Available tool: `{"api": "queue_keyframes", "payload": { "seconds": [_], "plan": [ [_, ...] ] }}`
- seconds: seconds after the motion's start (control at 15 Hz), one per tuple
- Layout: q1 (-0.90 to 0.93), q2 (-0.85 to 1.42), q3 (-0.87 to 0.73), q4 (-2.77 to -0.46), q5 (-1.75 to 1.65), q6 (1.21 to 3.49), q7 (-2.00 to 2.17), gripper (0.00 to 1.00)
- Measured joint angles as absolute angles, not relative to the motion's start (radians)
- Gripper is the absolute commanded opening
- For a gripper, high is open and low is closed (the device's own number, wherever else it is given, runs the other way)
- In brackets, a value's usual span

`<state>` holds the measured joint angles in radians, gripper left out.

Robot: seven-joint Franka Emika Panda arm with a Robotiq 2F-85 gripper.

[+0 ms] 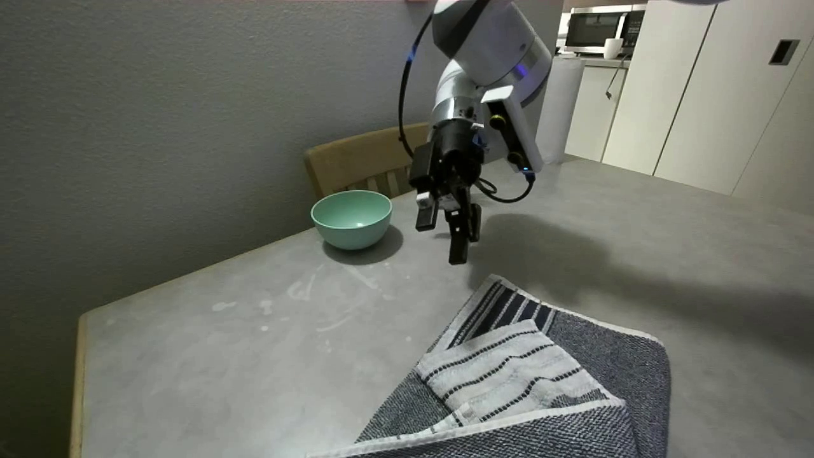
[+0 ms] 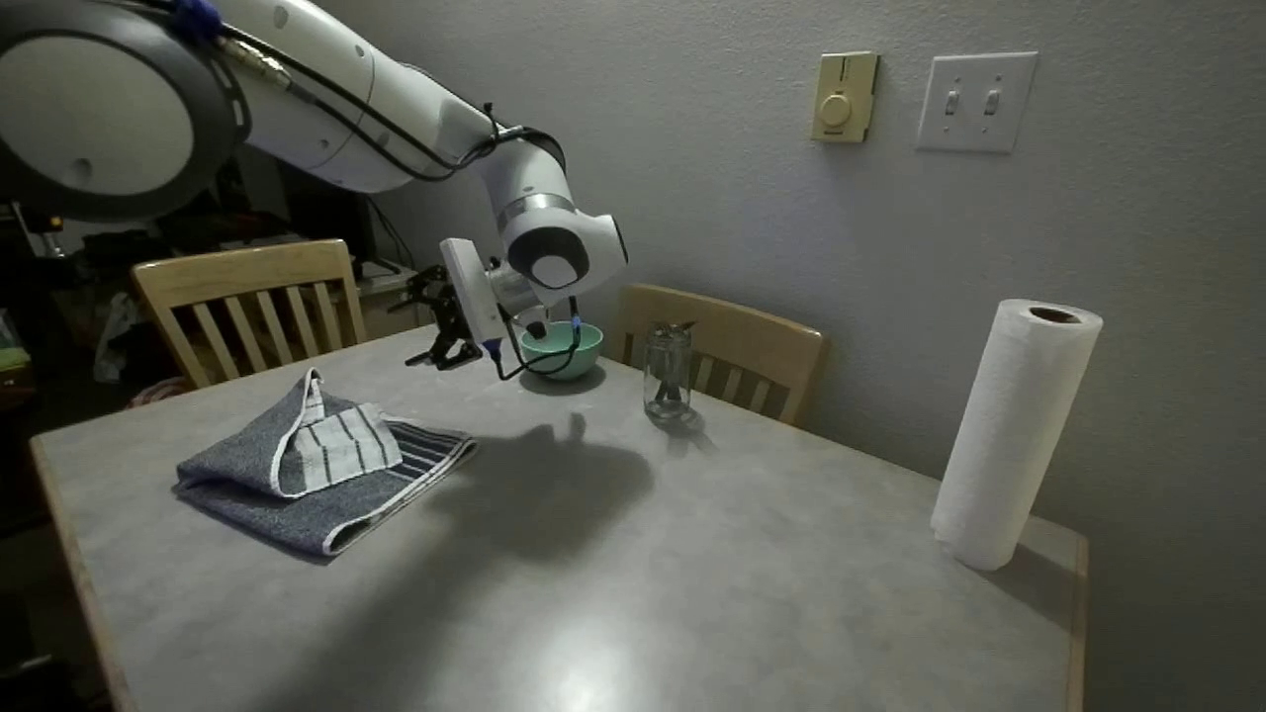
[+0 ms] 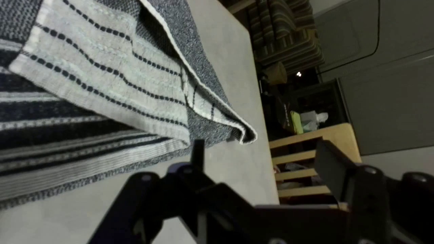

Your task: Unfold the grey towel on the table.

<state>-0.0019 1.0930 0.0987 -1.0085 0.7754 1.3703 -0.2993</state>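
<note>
The grey towel lies partly folded on the light grey table (image 1: 241, 375) (image 2: 752, 554) (image 3: 230, 176). It shows in both exterior views (image 1: 610, 356) (image 2: 267, 524), with one layer folded back over a pale striped part and a dark striped band beneath. In an exterior view its fold stands up in a raised peak. In the wrist view the towel (image 3: 101, 88) fills the upper left, one corner curling up. My gripper (image 1: 442, 235) (image 2: 410, 334) (image 3: 262, 152) is open and empty, its fingers wide apart. It hangs above the table, beside the towel on the bowl's side, and does not touch the cloth.
A teal bowl (image 1: 350, 235) (image 2: 584, 348) stands near the wall-side edge, close to the gripper. A clear glass with utensils (image 2: 668, 381) and a paper towel roll (image 2: 1014, 435) (image 1: 559, 108) stand farther along. Wooden chairs (image 1: 362, 159) (image 2: 732, 336) (image 3: 305, 156) stand at the table's edges.
</note>
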Motion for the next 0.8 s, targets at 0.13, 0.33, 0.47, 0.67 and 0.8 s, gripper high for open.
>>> {"api": "queue_keyframes", "payload": {
  "seconds": [0.13,0.33,0.47,0.67,0.8],
  "plan": [
    [-0.01,1.062,0.086,-1.073,0.764,1.466,-0.298,0.38],
    [-0.011,1.02,0.081,-1.182,0.755,1.625,-0.29,0.17],
    [-0.007,0.99,0.081,-1.258,0.742,1.727,-0.267,0.03],
    [0.005,0.938,0.08,-1.364,0.702,1.822,-0.201,0.0],
    [0.011,0.897,0.08,-1.422,0.665,1.833,-0.143,0.0]
  ]
}}
